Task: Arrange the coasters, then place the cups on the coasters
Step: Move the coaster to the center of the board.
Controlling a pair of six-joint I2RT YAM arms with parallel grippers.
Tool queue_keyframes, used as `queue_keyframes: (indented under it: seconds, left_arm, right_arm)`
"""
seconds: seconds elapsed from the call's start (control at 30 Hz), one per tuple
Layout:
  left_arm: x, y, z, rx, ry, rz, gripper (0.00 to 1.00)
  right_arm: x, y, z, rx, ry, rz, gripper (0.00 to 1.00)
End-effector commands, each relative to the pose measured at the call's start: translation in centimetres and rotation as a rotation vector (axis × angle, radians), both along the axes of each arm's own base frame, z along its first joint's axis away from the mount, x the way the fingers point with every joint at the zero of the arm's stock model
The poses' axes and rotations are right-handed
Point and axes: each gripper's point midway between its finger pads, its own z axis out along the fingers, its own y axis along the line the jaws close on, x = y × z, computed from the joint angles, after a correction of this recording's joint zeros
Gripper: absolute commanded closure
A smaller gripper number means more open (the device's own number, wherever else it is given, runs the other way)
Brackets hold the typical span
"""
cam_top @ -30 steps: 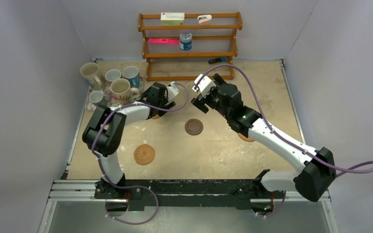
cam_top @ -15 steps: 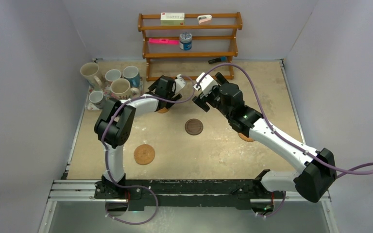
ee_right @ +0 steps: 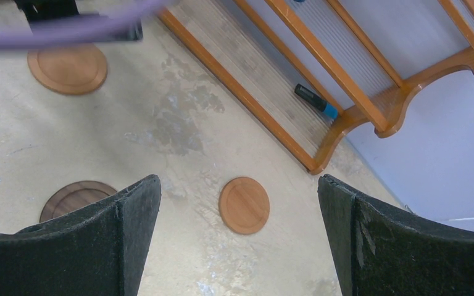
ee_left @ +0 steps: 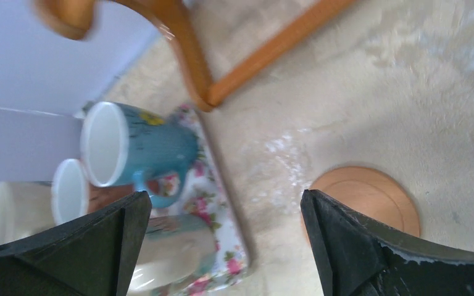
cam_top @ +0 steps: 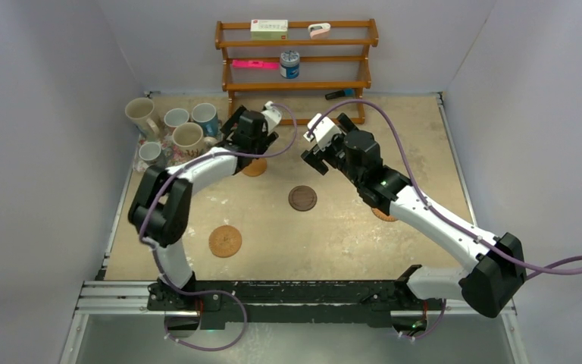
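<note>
Four coasters show from above: a woven tan coaster (cam_top: 225, 241) near the front, a dark brown wooden coaster (cam_top: 302, 198) mid-table, a smooth tan coaster (cam_top: 255, 167) beside the left arm, and one half-hidden coaster (cam_top: 384, 215) under the right arm. The mugs (cam_top: 189, 138) stand clustered on the floral tray (ee_left: 231, 262) at far left. The left gripper (ee_left: 223, 203) hangs released and empty beside that tray. The right gripper (ee_right: 237, 185) is spread wide and empty, above another tan coaster (ee_right: 244, 205).
</note>
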Motion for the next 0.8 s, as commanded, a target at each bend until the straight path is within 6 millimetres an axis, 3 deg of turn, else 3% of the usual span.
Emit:
queue_keyframes:
  seconds: [0.0,0.17,0.33,0.43,0.57,0.77]
  left_arm:
    - [-1.9,0.1,8.4,-0.095,-0.141,-0.058,0.0]
    - [-8.0,0.8,8.1,-0.018,-0.062,-0.266,0.0]
    - [-14.6,2.1,5.3,0.075,0.049,-0.462,0.0]
    - [-18.0,2.8,2.6,0.101,0.13,-0.544,0.0]
    - [-21.1,3.7,-0.6,0.114,0.216,-0.592,0.0]
    - [-24.0,4.0,-4.0,0.123,0.298,-0.668,0.0]
  right_arm:
    - [0.1,-0.4,1.9,0.046,-0.046,-0.017,0.01]
    - [0.1,-0.4,2.0,0.047,-0.049,-0.017,0.01]
    - [0.1,-0.5,2.3,0.051,-0.06,-0.019,0.01]
    - [0.1,-0.6,2.4,0.047,-0.062,-0.023,0.01]
    - [0.2,-0.8,2.3,0.039,-0.066,-0.03,0.01]
    - [0.4,-0.6,1.7,0.027,-0.06,-0.029,0.01]
